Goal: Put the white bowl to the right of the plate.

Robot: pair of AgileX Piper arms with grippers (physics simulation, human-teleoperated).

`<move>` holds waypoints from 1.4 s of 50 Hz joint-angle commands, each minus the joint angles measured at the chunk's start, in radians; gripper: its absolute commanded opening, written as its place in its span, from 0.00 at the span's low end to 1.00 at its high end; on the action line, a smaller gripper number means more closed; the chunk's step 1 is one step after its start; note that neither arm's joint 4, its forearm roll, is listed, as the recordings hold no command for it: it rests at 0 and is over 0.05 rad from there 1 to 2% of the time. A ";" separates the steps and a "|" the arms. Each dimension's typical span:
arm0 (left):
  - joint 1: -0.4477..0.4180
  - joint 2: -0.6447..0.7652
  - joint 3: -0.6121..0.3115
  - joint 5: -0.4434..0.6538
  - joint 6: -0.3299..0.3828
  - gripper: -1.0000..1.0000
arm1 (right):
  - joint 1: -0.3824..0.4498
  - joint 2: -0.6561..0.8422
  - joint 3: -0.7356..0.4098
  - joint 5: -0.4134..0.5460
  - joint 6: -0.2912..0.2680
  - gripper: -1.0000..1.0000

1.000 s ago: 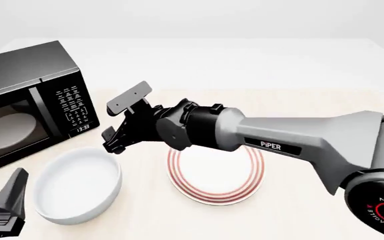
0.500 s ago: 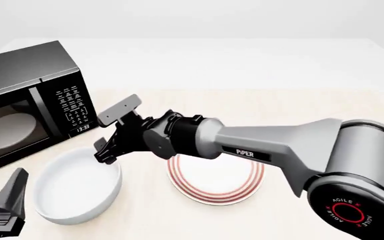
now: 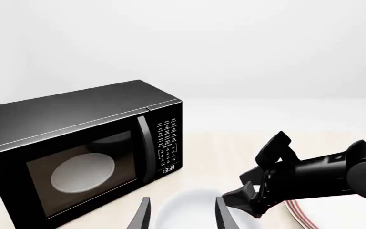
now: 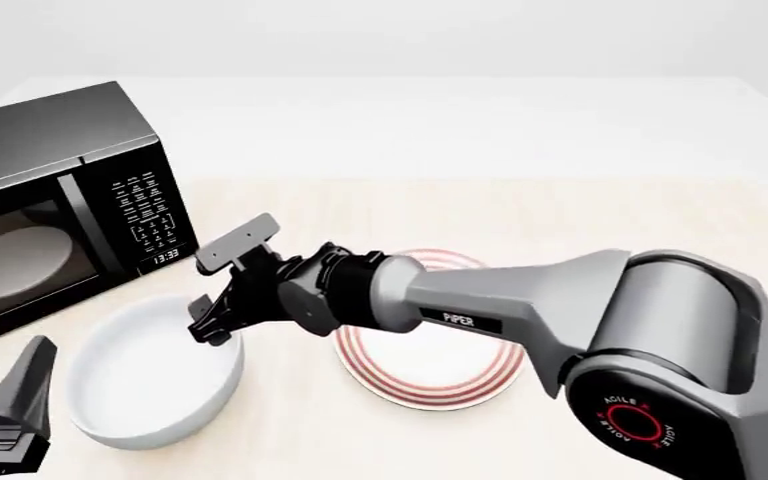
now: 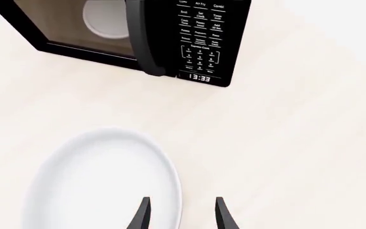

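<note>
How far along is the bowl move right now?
Nothing is placed yet: the white bowl sits left of the plate. In hand: the right claw, open, straddles the bowl's near-plate rim. Left: close, lift, carry over and set down on the plate's right.

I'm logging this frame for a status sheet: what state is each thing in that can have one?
white bowl: upright on the table, empty, left of the plate, not yet gripped.
plate: flat on the table, empty, partly under the right arm.
microwave: door shut, clock lit, turntable disc inside.
right gripper: jaws open, straddling the bowl's right rim.
left gripper: jaws open, holding nothing, pointed toward the bowl.
</note>
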 commanded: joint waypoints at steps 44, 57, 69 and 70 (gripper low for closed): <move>0.000 0.000 0.000 0.000 0.000 1.00 | 0.011 0.090 0.004 -0.072 0.082 1.00; 0.000 0.000 0.000 0.000 0.000 1.00 | 0.002 0.092 0.013 -0.075 0.074 0.00; 0.000 0.000 0.000 0.000 0.000 1.00 | -0.008 0.065 0.033 -0.079 0.067 0.00; 0.000 0.000 0.000 0.000 0.000 1.00 | -0.008 0.059 0.039 -0.079 0.063 0.00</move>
